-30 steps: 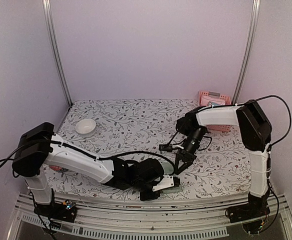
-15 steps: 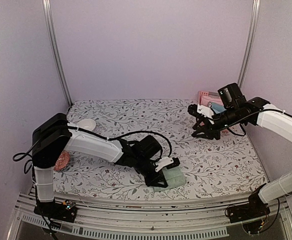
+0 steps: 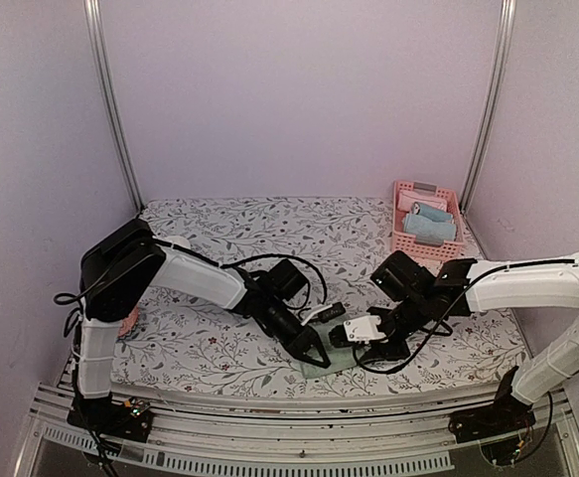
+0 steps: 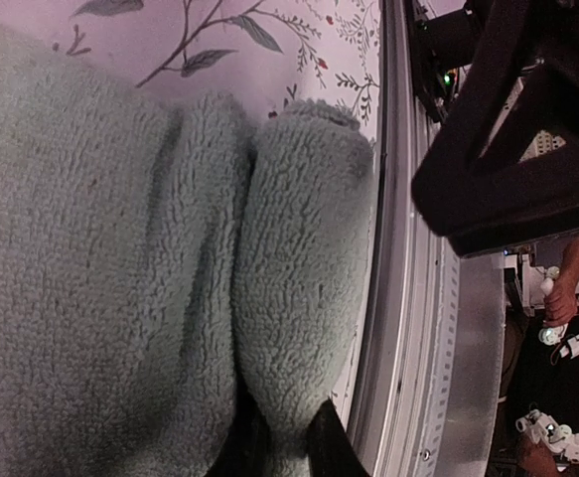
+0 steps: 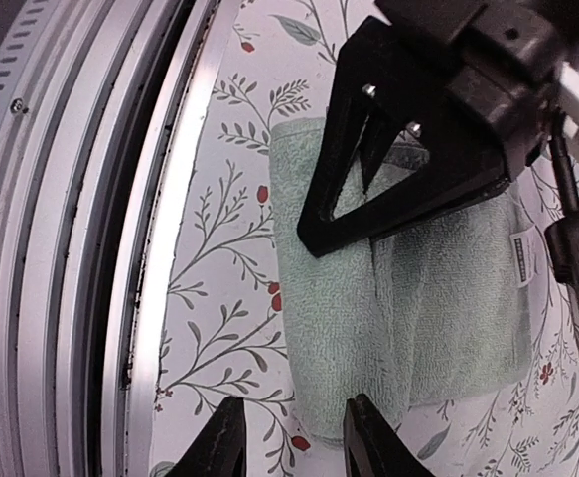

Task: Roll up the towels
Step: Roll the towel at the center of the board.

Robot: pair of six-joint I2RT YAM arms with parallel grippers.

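green towel (image 5: 428, 298) on worktop (image 3: 229, 224) at 6 o'clock, close to front rail (image 5: 100, 248). towel edge nearest rail curled into short roll, rest flat. left end effector (image 4: 284, 447) reaches in from 9 o'clock, closed on roll, terry pinched between fingers. right end effector (image 5: 289, 442) comes in from 3 o'clock, jaws apart, gripping nothing, fingertips just at towel's end. blue towel (image 3: 426, 227) lies in basket (image 3: 400, 238) at 2 o'clock corner, well apart from both arms.
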